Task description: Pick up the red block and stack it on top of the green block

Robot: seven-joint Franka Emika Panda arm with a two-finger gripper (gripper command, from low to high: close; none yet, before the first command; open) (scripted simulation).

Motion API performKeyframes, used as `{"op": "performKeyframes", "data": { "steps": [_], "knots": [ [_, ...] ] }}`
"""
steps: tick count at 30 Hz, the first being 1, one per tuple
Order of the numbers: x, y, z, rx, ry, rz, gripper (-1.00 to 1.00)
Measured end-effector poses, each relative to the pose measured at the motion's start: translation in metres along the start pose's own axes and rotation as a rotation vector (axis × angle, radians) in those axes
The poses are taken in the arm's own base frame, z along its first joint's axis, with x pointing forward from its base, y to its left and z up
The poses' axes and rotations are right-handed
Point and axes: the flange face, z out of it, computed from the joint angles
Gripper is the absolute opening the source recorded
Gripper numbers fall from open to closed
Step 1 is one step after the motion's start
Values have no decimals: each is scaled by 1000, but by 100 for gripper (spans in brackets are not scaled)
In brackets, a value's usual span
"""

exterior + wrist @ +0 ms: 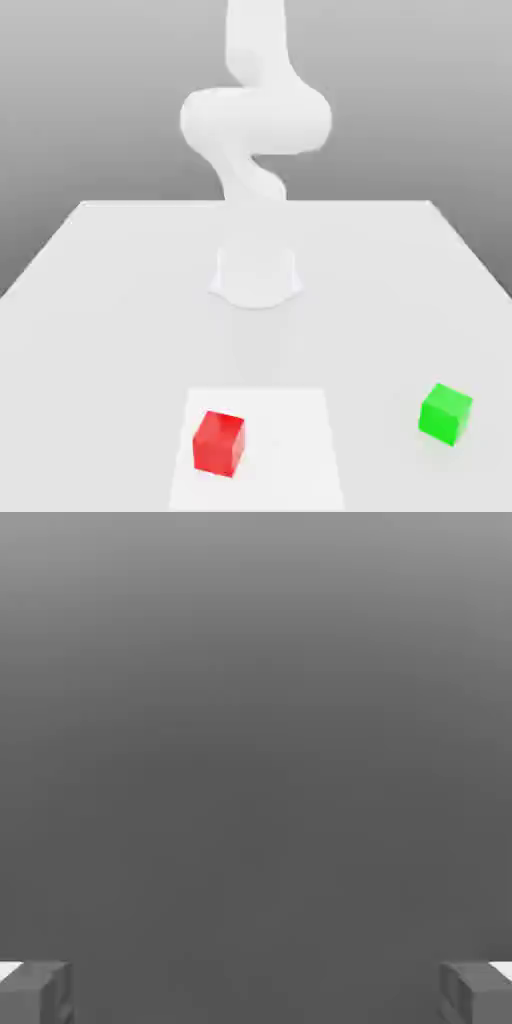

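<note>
- My gripper [256,992] is spread wide, grasping nothing; on the hand view I see one fingertip [35,992] at each lower corner, with blank grey between them.
- The exterior view gives me the white arm [255,120] rising from its base at the table's [100,300] far middle.
- Red block [219,442] sits at six o'clock from that base (on a paler square patch [290,450]).
- Green block [445,412] rests at four o'clock, well apart from the red block.
</note>
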Motion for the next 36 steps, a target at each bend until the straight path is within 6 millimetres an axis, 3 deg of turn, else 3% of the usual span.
{"op": "performKeyframes", "data": {
  "steps": [4, 9, 14, 18, 22, 27, 28, 34, 36],
  "knots": [
    [-8, 18, 91, -109, -78, 42, 0],
    [-30, 57, 191, -240, -171, 94, 0],
    [-66, 111, 275, -369, -266, 148, 0],
    [-104, 162, 330, -472, -342, 196, 0],
    [-146, 213, 371, -565, -413, 237, 0],
    [-176, 245, 414, -581, -426, 243, 0],
    [-181, 249, 420, -581, -426, 243, -100],
    [-183, 251, 423, -581, -426, 243, -100],
    [-177, 245, 415, -581, -426, 243, -100]
  ]
}}
